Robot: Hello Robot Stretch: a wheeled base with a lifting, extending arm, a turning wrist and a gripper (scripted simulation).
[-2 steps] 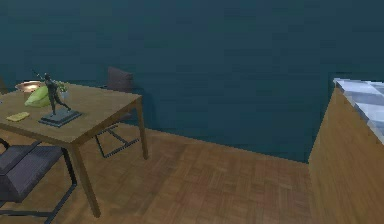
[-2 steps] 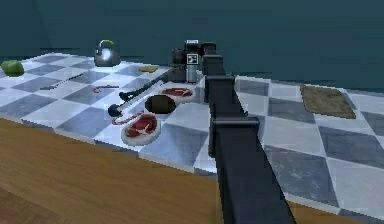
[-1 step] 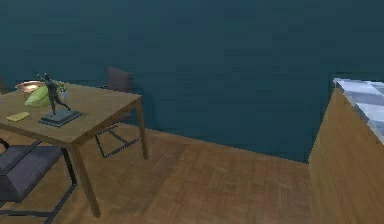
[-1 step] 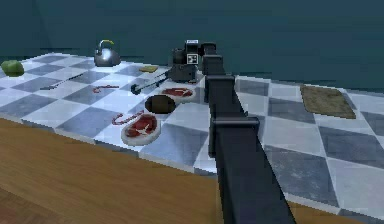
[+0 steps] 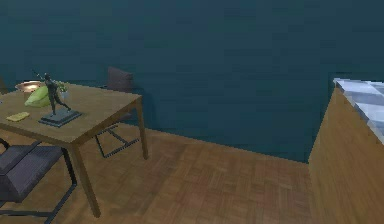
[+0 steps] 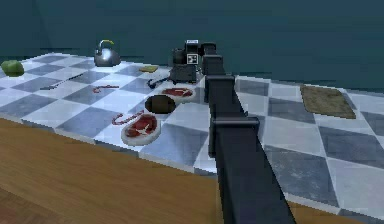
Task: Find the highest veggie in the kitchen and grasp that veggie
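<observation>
Reaching across a checkered counter [image 6: 300, 135], the gripper [image 6: 183, 62] sits near a dark oval object; whether it holds anything cannot be told.

In the arm side view the bench top [image 6: 300, 140] is chequered tile, pale grey and white, smooth with a faint sheen. Its front [image 6: 80, 175] at 7 o'clock is warm, grained wood. The kettle [image 6: 106, 53] at 11 o'clock looks like polished metal with bright highlights. The arm [image 6: 240, 150] and the gripper [image 6: 180, 68] are dark and matt. A brown mat [image 6: 327, 100] at 2 o'clock looks dull and rough. In the forward view the dining bench [image 5: 100, 105] at 9 o'clock is plain matt wood. The floor [image 5: 220, 185] is wooden planks with a slight sheen, and the wall [image 5: 230, 60] is flat matt teal. The chair seat [image 5: 25, 165] at 8 o'clock looks like dark cloth. The statue [image 5: 55, 100] looks like dark, dull metal.
</observation>
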